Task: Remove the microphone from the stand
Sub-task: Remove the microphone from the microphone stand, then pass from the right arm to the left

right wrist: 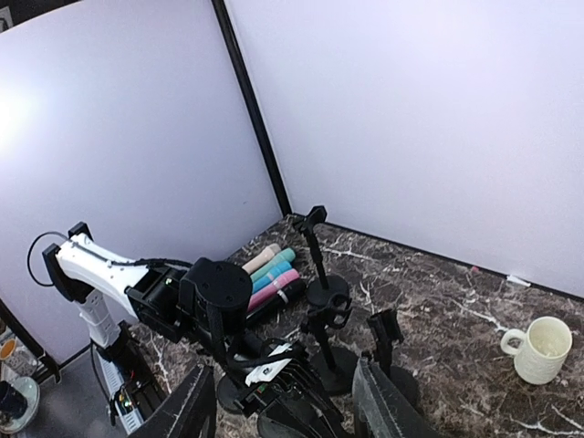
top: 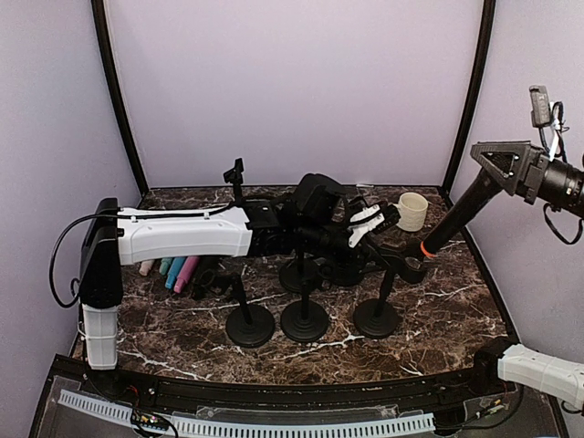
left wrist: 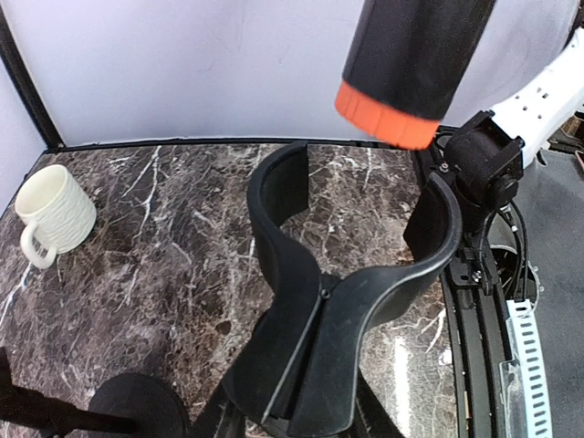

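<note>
Above the right side of the table, your right gripper is clamped on the upper end of the black microphone, which slants down and to the left through the air. The orange-ringed lower end hangs just over the clip of the front right stand. From the left wrist view you can see that U-shaped clip is empty, with the ring above its two prongs and not between them. Your left gripper reaches in from the left to that same stand, close up at the clip. Its fingers are clenched on the stand. Along the front edge, the middle stand and the left stand sit with their round bases near each other. A back stand is up by the back edge. The cream mug stands upright near the back right corner. Several coloured cylinders, pink, teal and pale, lie side by side at the left edge, partly under your left arm.
</note>
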You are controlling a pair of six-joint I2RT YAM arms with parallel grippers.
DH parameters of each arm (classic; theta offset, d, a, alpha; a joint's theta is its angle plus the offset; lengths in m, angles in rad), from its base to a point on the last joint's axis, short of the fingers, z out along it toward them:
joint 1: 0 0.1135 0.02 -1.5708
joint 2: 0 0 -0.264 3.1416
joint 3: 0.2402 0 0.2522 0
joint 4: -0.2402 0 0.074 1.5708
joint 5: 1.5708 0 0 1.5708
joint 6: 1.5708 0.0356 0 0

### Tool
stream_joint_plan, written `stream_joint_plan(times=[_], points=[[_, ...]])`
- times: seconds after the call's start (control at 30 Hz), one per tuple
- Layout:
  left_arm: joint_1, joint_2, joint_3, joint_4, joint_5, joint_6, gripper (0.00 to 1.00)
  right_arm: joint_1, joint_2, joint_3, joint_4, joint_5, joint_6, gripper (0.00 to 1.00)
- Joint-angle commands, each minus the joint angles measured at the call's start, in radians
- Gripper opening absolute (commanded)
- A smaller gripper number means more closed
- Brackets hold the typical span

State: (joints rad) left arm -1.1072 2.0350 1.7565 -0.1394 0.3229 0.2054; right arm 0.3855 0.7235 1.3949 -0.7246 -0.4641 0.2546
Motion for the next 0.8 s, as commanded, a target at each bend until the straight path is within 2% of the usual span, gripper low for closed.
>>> stream_joint_plan(times=[0.0, 0.1, 0.13, 0.17, 0.2, 0.33, 0.53, 0.77], points=[[0.024, -0.054, -0.061, -0.016, -0.078, -0.009, 0.13, -0.004, -0.006, 0.017, 0.228, 0.096, 0.062, 0.00], [0.026, -0.065, -0.076, 0.002, -0.066, -0.014, 0.30, -0.004, -0.021, -0.043, 0.358, 0.087, 0.115, 0.00], [0.026, -0.067, -0.078, 0.010, -0.058, -0.015, 0.41, -0.004, -0.023, -0.065, 0.394, 0.082, 0.133, 0.00], [0.025, -0.075, -0.082, 0.015, -0.056, -0.016, 0.47, -0.004, -0.024, -0.080, 0.428, 0.077, 0.148, 0.00], [0.026, -0.080, -0.085, 0.028, -0.055, -0.019, 0.59, -0.004, -0.026, -0.093, 0.463, 0.073, 0.165, 0.00], [0.027, -0.136, -0.124, 0.098, -0.049, -0.022, 0.82, -0.004, -0.009, -0.110, 0.512, 0.044, 0.188, 0.00], [0.029, -0.265, -0.210, 0.210, -0.071, -0.025, 0.90, -0.004, 0.026, -0.093, 0.513, 0.005, 0.186, 0.00], [0.028, -0.360, -0.205, 0.194, -0.131, -0.071, 0.92, -0.004, 0.071, -0.129, 0.578, -0.120, 0.234, 0.00]])
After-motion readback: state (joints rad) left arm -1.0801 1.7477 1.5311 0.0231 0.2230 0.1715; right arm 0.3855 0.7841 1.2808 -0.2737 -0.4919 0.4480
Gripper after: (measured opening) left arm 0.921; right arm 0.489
